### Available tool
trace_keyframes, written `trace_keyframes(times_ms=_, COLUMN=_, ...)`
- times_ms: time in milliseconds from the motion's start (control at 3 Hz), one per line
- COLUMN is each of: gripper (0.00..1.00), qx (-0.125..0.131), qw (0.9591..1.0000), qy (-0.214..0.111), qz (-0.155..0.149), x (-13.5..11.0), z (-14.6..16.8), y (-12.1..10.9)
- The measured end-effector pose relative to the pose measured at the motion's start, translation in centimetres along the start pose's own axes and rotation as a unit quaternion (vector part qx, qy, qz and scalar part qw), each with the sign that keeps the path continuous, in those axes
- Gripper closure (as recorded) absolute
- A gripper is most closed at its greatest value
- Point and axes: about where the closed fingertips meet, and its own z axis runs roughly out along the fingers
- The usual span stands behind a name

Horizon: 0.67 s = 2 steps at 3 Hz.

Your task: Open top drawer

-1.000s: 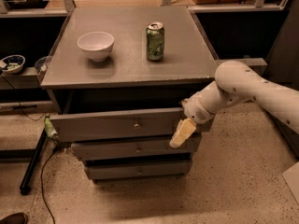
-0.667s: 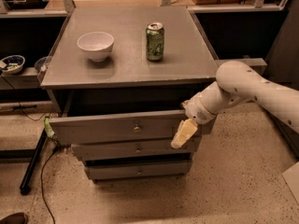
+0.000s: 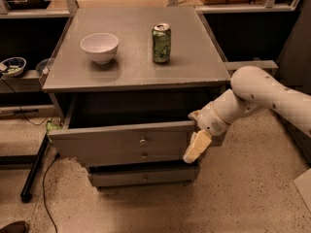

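The top drawer [image 3: 116, 143] of the grey cabinet [image 3: 194, 67] stands pulled out some way towards me, with a dark gap showing behind its flat front. Its small round metal knob [image 3: 143, 141] is at the centre of the front. My gripper [image 3: 197, 144] is at the right end of the drawer front, against its upper right corner, and my white arm [image 3: 262, 96] reaches in from the right. Two shorter drawers sit below it, the middle one [image 3: 144, 156] mostly covered by the open front and the bottom one [image 3: 145, 177] in view.
A white bowl [image 3: 99, 46] and a green can [image 3: 161, 42] stand on the cabinet top. A small bowl [image 3: 12, 66] sits on a low shelf at the left. A black pole [image 3: 34, 169] and a cable lie on the speckled floor at the left.
The top drawer has slid further out towards me, and the gap behind its front has widened. My gripper and forearm have moved towards me with it.
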Motion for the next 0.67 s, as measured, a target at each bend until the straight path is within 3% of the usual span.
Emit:
trace_keyframes(times_ms=333, gripper=0.00, qx=-0.016, qw=0.9998, qy=-0.007, qz=-0.005, x=0.2, z=-0.8, y=1.4)
trace_keyframes(times_ms=667, gripper=0.00, qx=-0.044, qw=0.9988, qy=-0.013, qz=-0.019, x=0.4, z=-2.8, y=4.9)
